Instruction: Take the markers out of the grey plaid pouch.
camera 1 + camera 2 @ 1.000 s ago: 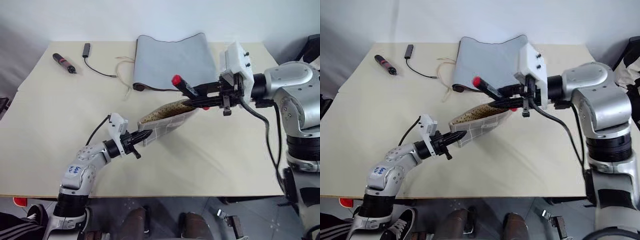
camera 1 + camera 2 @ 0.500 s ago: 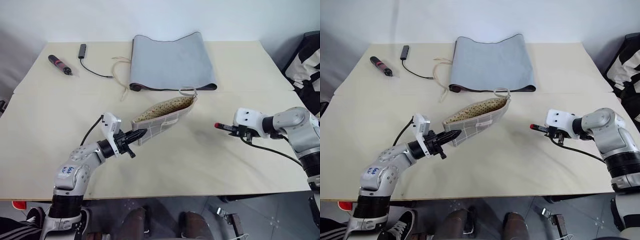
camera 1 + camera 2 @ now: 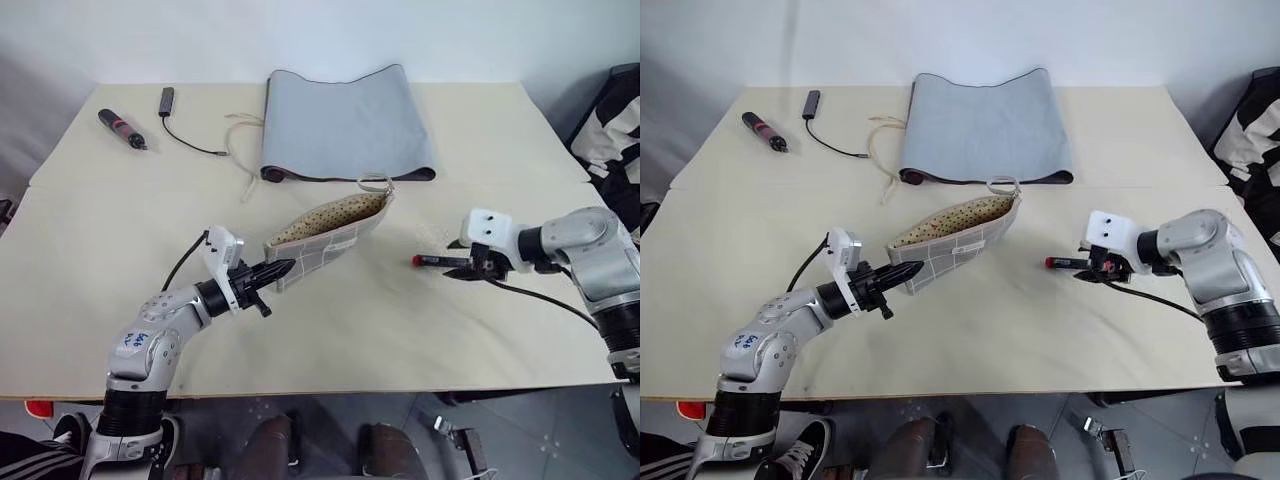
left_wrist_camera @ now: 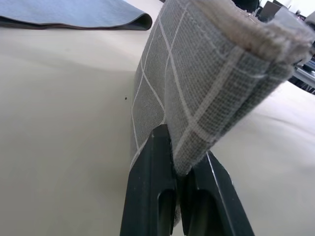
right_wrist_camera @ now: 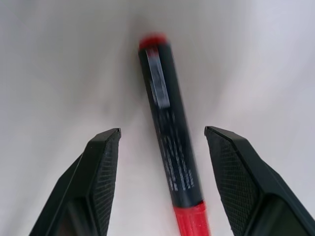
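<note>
The grey plaid pouch hangs tilted over the table's middle, its mouth open on a tan dotted lining. My left gripper is shut on its lower corner, and the left wrist view shows the fabric pinched between the black fingers. To the right, low over the table, my right gripper is open. A slim marker with a black body and red ends lies between its fingers, and neither finger touches it. Its red tip points toward the pouch.
A large plain grey mat lies at the back middle with a pale cord beside it. A dark pen-like tool and a black cable with a small plug lie at the back left. Striped cloth shows at the right edge.
My right arm swung down and to the right from above the pouch, carrying the marker to the table. Its fingers have now opened and released it. The left gripper kept still.
</note>
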`<act>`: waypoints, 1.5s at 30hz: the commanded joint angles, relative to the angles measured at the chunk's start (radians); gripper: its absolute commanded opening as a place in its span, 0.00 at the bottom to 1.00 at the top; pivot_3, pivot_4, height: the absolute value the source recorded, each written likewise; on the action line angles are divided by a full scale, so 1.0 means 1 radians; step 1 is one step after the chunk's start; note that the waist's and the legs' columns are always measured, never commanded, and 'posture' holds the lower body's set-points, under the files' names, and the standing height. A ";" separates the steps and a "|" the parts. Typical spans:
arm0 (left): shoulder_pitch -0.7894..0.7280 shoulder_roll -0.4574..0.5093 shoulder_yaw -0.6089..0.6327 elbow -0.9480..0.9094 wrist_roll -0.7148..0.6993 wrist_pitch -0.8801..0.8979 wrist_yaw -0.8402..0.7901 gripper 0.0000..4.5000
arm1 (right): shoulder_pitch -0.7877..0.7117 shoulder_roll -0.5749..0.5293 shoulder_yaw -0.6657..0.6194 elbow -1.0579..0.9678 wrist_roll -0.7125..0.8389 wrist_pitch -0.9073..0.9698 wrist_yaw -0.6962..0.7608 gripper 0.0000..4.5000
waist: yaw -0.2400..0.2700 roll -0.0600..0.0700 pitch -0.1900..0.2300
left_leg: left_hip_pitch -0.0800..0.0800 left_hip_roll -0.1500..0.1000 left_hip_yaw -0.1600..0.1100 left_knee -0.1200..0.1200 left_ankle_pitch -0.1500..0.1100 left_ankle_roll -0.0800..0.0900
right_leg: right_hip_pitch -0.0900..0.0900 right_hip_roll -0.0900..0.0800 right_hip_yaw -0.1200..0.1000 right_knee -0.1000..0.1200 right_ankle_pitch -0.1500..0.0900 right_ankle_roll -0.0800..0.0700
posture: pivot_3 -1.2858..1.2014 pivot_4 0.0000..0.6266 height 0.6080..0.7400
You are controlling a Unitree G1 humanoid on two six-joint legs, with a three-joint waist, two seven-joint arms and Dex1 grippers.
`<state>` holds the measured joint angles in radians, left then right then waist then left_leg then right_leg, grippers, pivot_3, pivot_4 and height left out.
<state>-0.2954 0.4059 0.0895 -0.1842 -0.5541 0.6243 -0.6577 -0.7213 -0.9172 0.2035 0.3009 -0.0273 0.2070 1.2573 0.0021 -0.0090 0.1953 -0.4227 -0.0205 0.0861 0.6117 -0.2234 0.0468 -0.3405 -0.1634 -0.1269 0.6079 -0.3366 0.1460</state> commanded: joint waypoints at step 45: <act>-0.024 -0.004 -0.046 -0.094 -0.051 0.072 -0.016 0.00 | -0.377 0.347 0.004 -0.210 0.213 0.148 0.016 0.29 | -0.005 -0.002 -0.001 | 0.000 0.000 0.000 0.000 -0.002 0.000 | -0.001 0.002 0.002 0.004 0.001 0.001 | 0.52 0.24 1.00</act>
<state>-0.3096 0.3945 0.0382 -0.2416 -0.5983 0.7179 -0.6645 -1.0600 -0.5766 0.2769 0.1203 0.1366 0.3275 1.2918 -0.0029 -0.0112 0.1947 -0.4232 -0.0204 0.0863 0.6117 -0.2251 0.0469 -0.3417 -0.1617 -0.1252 0.6120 -0.3358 0.1469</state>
